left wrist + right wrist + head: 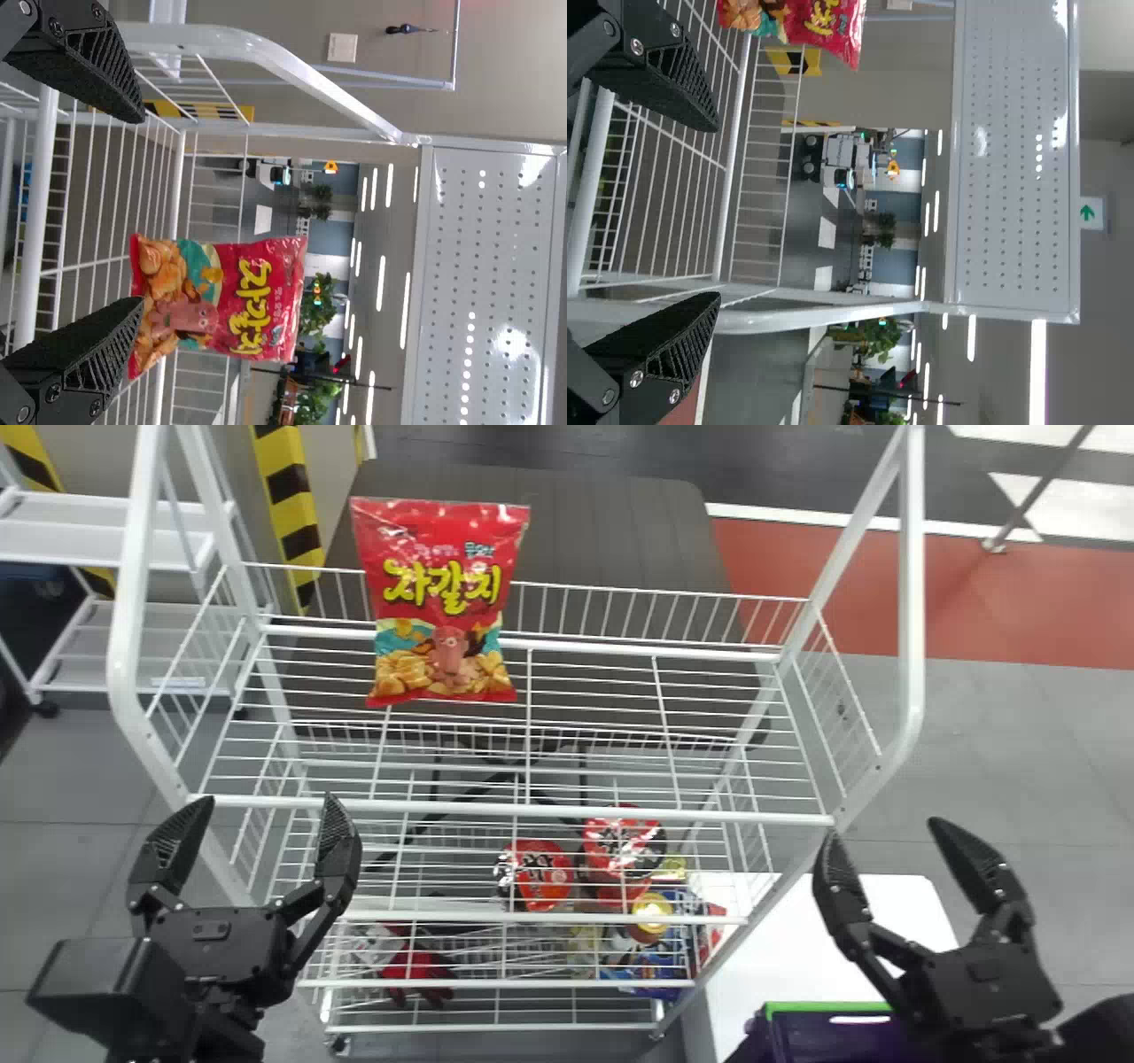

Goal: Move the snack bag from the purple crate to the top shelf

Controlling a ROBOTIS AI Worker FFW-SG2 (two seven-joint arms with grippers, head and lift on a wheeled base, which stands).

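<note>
The snack bag [443, 602] is seen upright toward the rear of the top shelf [620, 813], its long axis vertical, ahead and rightward of the nearer left pincer [267, 804], which, like the right pincer [884, 831], is spread empty, so the left one still has to reach for the bag.

Pretty standard grey tiled floor [1001, 779] with a red band [1054, 624] across it, white wheeled cart [97, 536] near some yellow-and-black striping [288, 496], green plants [317, 314] farther back, strip lights [405, 310] overhead, plus a green arrow sign [1091, 213].
</note>
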